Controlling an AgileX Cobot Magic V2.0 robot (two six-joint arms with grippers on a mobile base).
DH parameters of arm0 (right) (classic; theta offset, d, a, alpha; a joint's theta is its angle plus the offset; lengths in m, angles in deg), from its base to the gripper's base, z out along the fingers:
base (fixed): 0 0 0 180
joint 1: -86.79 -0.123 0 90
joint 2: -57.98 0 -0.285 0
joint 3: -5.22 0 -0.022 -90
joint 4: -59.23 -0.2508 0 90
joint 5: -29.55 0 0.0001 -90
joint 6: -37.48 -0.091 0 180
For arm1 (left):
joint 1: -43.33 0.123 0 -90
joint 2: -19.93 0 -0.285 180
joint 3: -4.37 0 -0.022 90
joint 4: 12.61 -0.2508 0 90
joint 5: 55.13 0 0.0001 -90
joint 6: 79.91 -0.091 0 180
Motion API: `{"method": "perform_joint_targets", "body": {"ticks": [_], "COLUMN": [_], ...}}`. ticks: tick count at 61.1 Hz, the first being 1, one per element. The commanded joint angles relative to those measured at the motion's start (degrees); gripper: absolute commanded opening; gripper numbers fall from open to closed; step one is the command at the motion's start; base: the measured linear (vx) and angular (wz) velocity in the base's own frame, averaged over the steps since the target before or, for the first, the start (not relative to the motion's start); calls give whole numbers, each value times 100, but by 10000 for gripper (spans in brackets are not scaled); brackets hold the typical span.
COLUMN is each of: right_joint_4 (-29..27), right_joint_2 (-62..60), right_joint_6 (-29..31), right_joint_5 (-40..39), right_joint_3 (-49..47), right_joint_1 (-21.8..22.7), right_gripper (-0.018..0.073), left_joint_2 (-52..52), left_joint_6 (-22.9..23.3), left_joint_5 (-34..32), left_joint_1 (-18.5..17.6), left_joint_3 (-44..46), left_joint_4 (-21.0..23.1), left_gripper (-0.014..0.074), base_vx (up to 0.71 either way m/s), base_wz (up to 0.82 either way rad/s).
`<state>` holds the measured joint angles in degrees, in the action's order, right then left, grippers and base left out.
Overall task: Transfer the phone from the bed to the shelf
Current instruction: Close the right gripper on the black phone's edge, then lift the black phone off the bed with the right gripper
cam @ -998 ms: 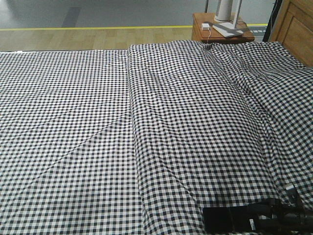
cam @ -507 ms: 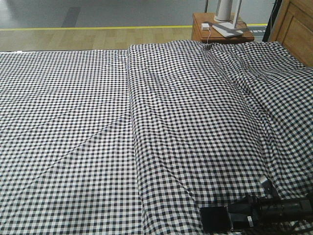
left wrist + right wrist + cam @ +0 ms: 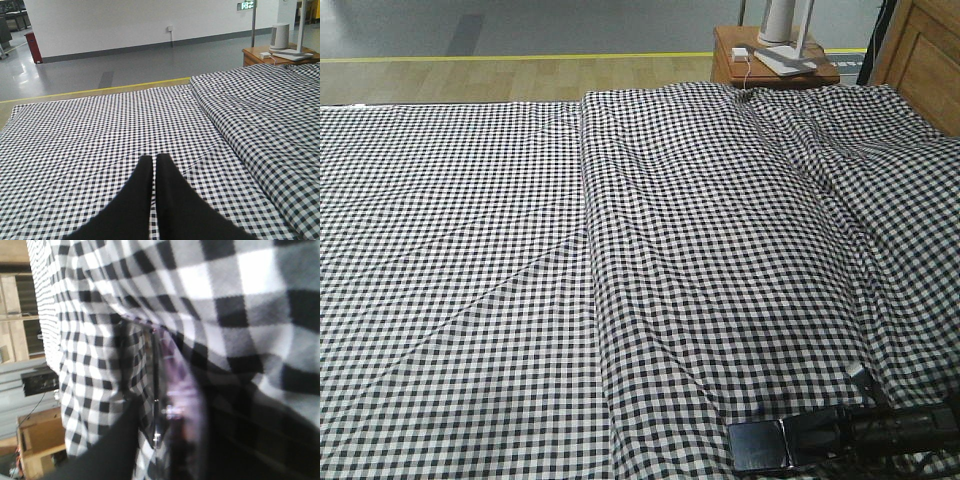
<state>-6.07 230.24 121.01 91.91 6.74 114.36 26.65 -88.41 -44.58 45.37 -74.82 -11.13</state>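
While in pincer [image 3: 788, 445], phone [image 3: 755, 447]; roomy bed [image 3: 470, 250].

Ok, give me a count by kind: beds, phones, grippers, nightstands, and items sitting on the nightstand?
Bed: 1
Phone: 1
Grippers: 2, the left gripper and the right gripper
Nightstand: 1
Items on the nightstand: 3, the white cylinder, the flat white base and the small white box
Total: 8

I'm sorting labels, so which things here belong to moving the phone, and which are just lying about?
Job: glossy black flat phone; black-and-white checked bed; right gripper.
Lying about: orange-brown wooden nightstand; white cylindrical device; shut left gripper.
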Motion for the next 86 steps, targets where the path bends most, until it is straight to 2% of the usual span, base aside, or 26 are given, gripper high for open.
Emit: {"method": "perform_joint_targets", "body": {"ticks": [1,14,29,43,58,65,77,86], "right_joint_4": [23,23,281,671,689,530,-109,-212], "right_joint_2": [-250,-255,-629,-1426,-2808,-3577,-5126,-6164], "right_joint_6": [95,97,50,-347,-416,-389,-423,-667], "right_joint_5": [737,1137,1140,1146,1146,1146,1146,1141], "right_joint_3": [-7,-7,-7,43,757,1141,1495,1495], "right_joint_1": [-55,-55,-55,-60,-60,-60,-72,-251], "right_gripper": [-15,-9,-10,-10,-8,-6,-3,-3], "left_joint_2": [-34,-34,-34,-34,-34,-34,-34,-34], "left_joint_6": [33,33,33,33,33,33,33,33], "left_joint_5": [-417,-417,-417,-417,-417,-417,-417,-417], "left_joint_1": [18,18,18,18,18,18,18,18], "left_joint_3": [132,132,132,132,132,132,132,132], "left_joint_4": [52,52,52,52,52,52,52,52], "left_gripper": [1,1,1,1,1,1,1,1], "base_vx": [0,0,0,0,0,0,0,0], "base_wz": [0,0,0,0,0,0,0,0]}}
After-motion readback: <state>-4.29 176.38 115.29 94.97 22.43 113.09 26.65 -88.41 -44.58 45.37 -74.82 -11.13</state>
